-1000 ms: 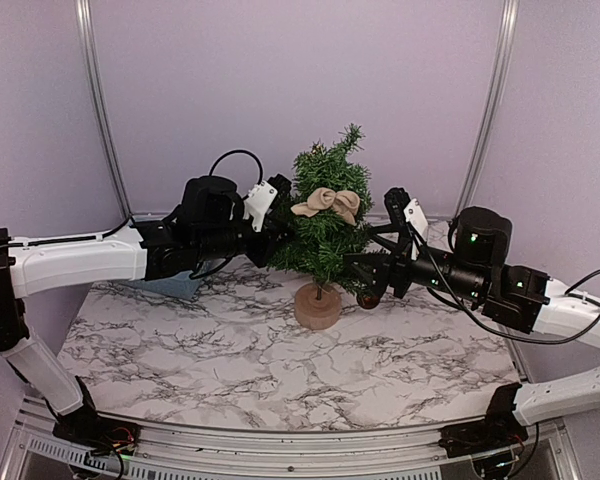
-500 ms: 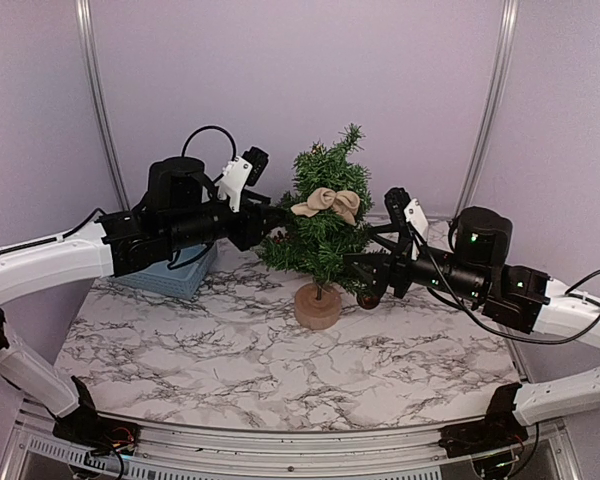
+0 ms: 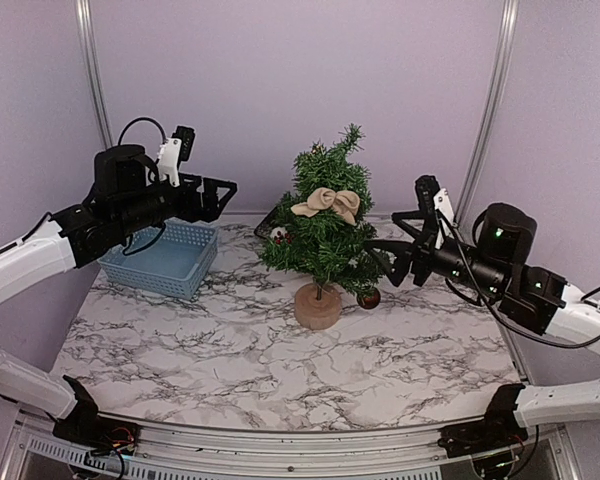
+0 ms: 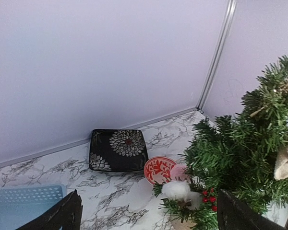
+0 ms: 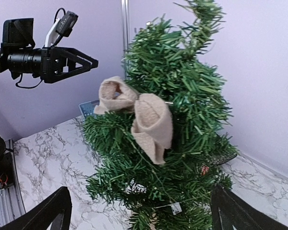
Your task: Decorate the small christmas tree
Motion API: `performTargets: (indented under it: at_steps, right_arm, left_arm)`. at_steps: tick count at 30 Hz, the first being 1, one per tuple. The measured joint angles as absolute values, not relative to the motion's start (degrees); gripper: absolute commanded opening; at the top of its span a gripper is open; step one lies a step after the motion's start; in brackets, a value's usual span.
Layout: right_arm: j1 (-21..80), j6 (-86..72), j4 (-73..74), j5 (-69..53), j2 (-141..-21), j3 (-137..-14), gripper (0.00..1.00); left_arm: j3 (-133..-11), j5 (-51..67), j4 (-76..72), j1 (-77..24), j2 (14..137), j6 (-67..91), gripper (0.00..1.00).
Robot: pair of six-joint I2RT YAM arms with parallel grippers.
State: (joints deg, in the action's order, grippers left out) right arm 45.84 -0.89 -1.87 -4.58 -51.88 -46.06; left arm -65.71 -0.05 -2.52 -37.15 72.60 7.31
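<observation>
small christmas tree (image 3: 323,215) | blue basket (image 3: 165,258) left | black plate (image 4: 118,149) behind

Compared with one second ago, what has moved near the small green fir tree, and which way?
The left pincer opened and drew back leftward and up from the small green fir tree, toward the light blue plastic basket. The right pincer backed off rightward, open. The tree, its beige burlap bow and the basket stayed put.
</observation>
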Motion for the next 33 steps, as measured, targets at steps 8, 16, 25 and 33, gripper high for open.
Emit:
performTargets:
  at_steps: [8, 16, 25, 33]
  right_arm:
    - [29.6, -4.4, 0.9, -9.5, -49.5, -44.8, 0.99]
    - [12.6, -8.0, 4.2, -14.8, -51.8, -42.0, 0.99]
    - [7.5, -12.9, 4.8, -14.5, -58.8, -37.2, 0.99]
    - [7.5, -18.8, -0.2, -13.0, -59.0, -28.7, 0.99]
  left_arm:
    - [-64.3, 3.6, 2.2, -22.4, 72.4, 16.7, 0.99]
    - [-58.4, 3.0, 4.6, -16.3, 73.2, 22.7, 0.99]
    - [-52.7, -1.1, 5.3, -16.2, 74.6, 25.9, 0.99]
    - [-50.6, -1.3, 5.6, -16.2, 77.4, 27.3, 0.99]
